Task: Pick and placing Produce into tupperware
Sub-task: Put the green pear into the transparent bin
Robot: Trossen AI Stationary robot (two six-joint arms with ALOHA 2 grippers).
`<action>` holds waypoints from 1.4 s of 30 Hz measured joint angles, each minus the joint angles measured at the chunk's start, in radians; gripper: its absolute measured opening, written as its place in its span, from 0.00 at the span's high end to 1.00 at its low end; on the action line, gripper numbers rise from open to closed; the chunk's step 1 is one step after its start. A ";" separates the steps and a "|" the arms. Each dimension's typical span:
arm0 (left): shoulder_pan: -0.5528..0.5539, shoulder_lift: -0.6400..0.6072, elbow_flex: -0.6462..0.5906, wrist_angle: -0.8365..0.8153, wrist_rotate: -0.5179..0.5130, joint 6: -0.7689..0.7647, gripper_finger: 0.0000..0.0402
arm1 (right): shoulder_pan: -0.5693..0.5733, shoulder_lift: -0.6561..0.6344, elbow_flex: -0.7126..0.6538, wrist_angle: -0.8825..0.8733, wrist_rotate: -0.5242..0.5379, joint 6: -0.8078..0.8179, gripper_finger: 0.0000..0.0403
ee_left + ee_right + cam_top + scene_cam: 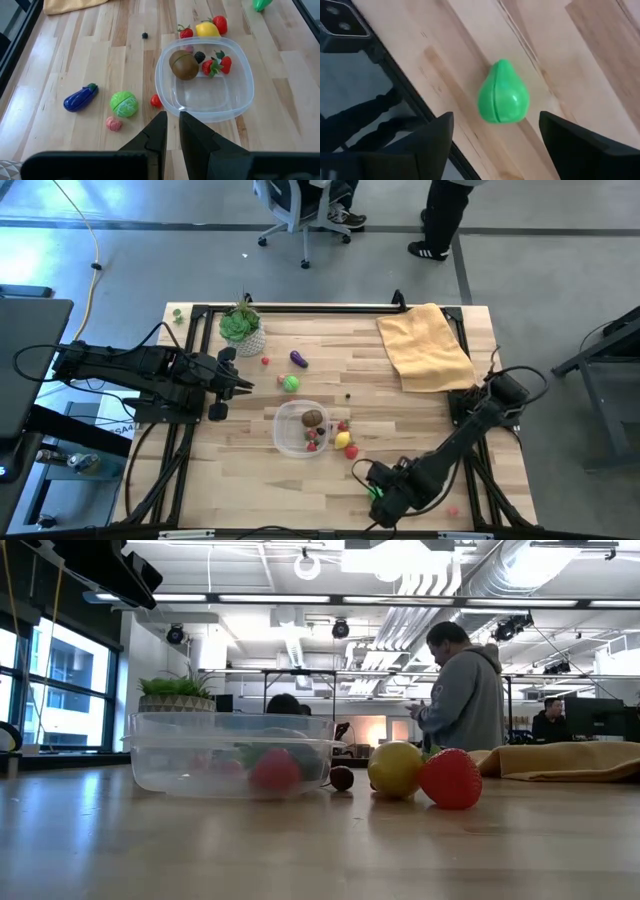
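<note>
From above, your right gripper (pixel 378 492) hangs over the bench's (pixel 420 420) near edge, beside the tupperware (pixel 302 429). Its wrist view shows spread fingers (pixel 432 140) straddling a green pear (pixel 503 93), stem pointing away. Left fingers (pixel 159 136) are pressed together, idle.

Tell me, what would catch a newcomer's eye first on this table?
Probably the clear tupperware in the middle of the wooden table, already holding a brown kiwi and red berries, with a yellow lemon just outside it. Next, the right end effector near the table's front edge, wide open over a bright green pear. A purple eggplant lies farther back, near a potted plant.
</note>
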 joint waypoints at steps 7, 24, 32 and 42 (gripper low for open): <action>0.000 0.000 0.000 0.000 0.000 0.000 0.90 | -0.019 0.000 -0.093 0.117 -0.040 -0.005 0.28; 0.000 0.000 0.000 0.000 0.000 0.000 0.90 | -0.020 0.000 -0.194 0.239 -0.037 -0.033 0.28; 0.000 0.000 0.000 0.000 0.000 0.000 0.90 | -0.026 0.009 -0.201 0.201 -0.023 -0.060 0.29; 0.000 0.000 0.000 0.000 0.000 0.000 0.90 | -0.044 0.015 -0.201 0.191 -0.025 -0.105 0.33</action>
